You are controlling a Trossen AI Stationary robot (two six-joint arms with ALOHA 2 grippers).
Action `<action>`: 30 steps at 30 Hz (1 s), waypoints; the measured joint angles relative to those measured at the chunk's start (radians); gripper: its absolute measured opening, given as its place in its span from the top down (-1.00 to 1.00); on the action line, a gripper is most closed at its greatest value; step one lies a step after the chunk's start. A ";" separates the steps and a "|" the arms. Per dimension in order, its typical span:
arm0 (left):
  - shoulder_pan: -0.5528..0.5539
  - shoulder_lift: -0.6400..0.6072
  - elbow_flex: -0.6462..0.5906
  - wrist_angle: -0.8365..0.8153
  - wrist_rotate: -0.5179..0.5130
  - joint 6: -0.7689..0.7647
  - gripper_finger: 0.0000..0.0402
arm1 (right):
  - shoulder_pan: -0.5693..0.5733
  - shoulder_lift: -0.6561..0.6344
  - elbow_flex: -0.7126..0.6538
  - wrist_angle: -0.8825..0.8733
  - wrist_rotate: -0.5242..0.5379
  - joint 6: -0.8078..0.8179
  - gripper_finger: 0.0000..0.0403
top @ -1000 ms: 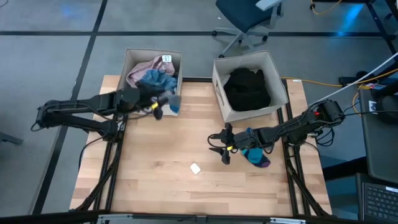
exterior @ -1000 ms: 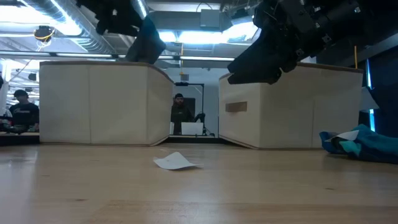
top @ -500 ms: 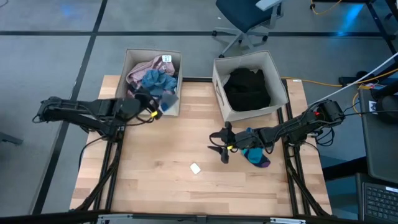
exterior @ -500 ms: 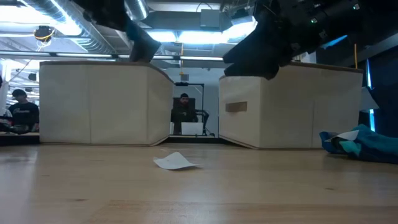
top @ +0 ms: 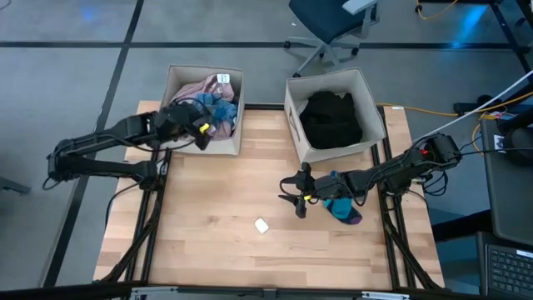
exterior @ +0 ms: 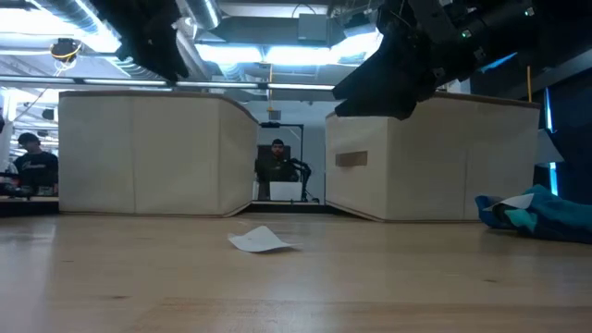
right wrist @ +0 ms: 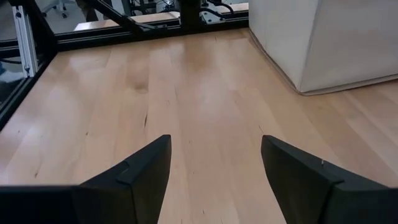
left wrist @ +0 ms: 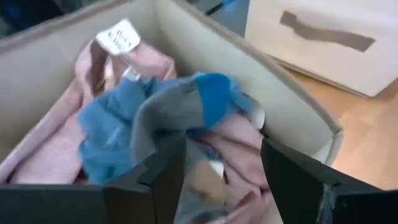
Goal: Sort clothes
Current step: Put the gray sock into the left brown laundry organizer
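My left gripper (top: 200, 133) hangs open over the left beige bin (top: 221, 148), which holds pink (left wrist: 43, 149) and blue (left wrist: 109, 127) garments. A grey sock with a blue toe (left wrist: 186, 109) lies on top of that pile, just beyond my open fingers (left wrist: 221, 180). My right gripper (top: 296, 200) is open and empty, low over the bare table (right wrist: 214, 168). A small teal pile of clothes (top: 341, 208) lies on the table under the right arm and also shows in the low view (exterior: 536, 215). The right bin (top: 333, 152) holds black clothes (top: 331, 117).
A small white paper tag (top: 261, 225) lies on the wood near the table's middle. The two bins stand at the far edge with a gap between them. A white label (left wrist: 118, 36) sits on the pink garment. People (exterior: 277, 166) sit in the room beyond the table.
My left gripper has gone from the near right corner of the left bin toward the table's left and far edge, ending over the bin. The grey and blue sock that hung from it beside the bin now lies on the pile inside. My right arm has kept still.
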 joint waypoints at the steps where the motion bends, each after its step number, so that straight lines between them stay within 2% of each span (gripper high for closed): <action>1: 0.005 0.000 0.019 -0.035 0.004 -0.019 0.00 | 0.000 0.000 0.000 -0.002 0.000 0.000 -0.24; 3: 0.007 -0.001 0.053 -0.078 0.025 -0.053 0.00 | 0.000 0.000 0.000 -0.002 0.000 -0.002 -0.24; 5: -0.015 -0.007 0.067 -0.080 0.132 -0.068 0.00 | 0.000 -0.004 0.000 -0.016 0.000 -0.002 -0.24; 7: -0.061 -0.012 0.059 -0.037 0.267 -0.058 0.00 | 0.002 -0.049 0.002 -0.114 -0.019 0.020 -0.24; 9: -0.125 -0.013 0.039 0.018 0.329 -0.049 0.00 | 0.001 -0.116 0.038 -0.300 -0.039 0.073 -0.24; 12: -0.228 -0.015 0.001 0.070 0.324 -0.052 0.00 | 0.002 -0.204 0.103 -0.645 -0.034 0.184 -0.24; 15: -0.311 -0.014 -0.049 0.140 0.312 -0.053 0.00 | 0.011 -0.256 0.154 -0.957 -0.096 0.356 -0.24; 18: -0.373 -0.014 -0.092 0.191 0.309 -0.079 0.00 | 0.038 -0.286 0.173 -1.189 -0.179 0.545 -0.24; 20: -0.405 -0.014 -0.124 0.240 0.302 -0.086 0.00 | 0.059 -0.290 0.164 -1.302 -0.190 0.650 -0.24; 22: -0.424 -0.014 -0.151 0.273 0.287 -0.087 0.00 | 0.074 -0.291 0.150 -1.374 -0.159 0.723 -0.24; 27: -0.433 -0.014 -0.200 0.347 0.257 -0.087 0.00 | 0.067 -0.281 0.086 -1.402 0.083 0.835 -0.24; 30: -0.433 -0.014 -0.206 0.354 0.254 -0.090 0.00 | 0.033 -0.277 0.039 -1.365 0.121 0.835 -0.24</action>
